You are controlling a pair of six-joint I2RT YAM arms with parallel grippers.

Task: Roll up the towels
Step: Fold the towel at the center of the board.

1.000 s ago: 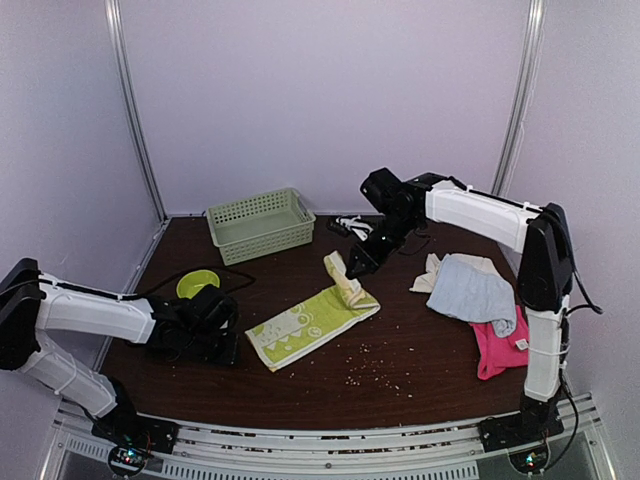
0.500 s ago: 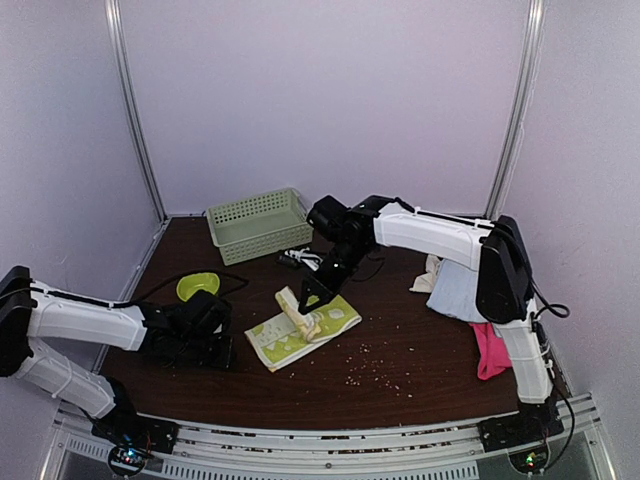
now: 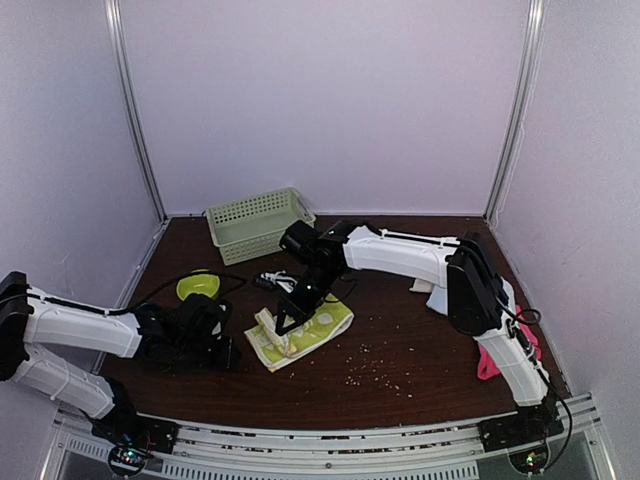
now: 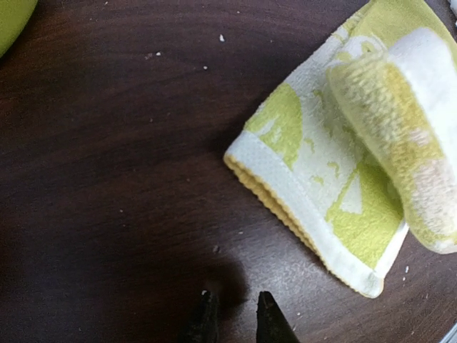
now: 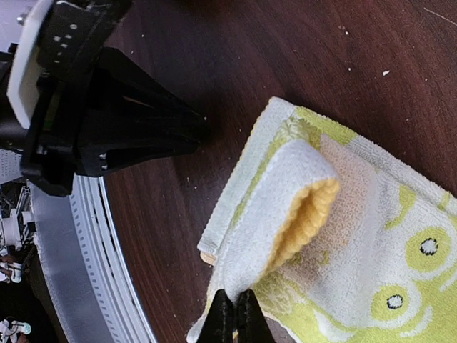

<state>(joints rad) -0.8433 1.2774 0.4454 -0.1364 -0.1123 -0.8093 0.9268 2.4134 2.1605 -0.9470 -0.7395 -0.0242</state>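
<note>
Right gripper (image 5: 234, 314) pinching lime-green towel (image 5: 371, 236) edge, tips cropped; left gripper (image 4: 235, 323) slightly parted, empty, mostly cut off.

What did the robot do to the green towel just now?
The right gripper, pinching the lime-green towel, swung left and toward the arms' bases, folding the towel's far end over the rest. The left gripper and green basket stayed put.

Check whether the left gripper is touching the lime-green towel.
Apart. The left wrist view shows bare table between the left gripper and the lime-green towel.
</note>
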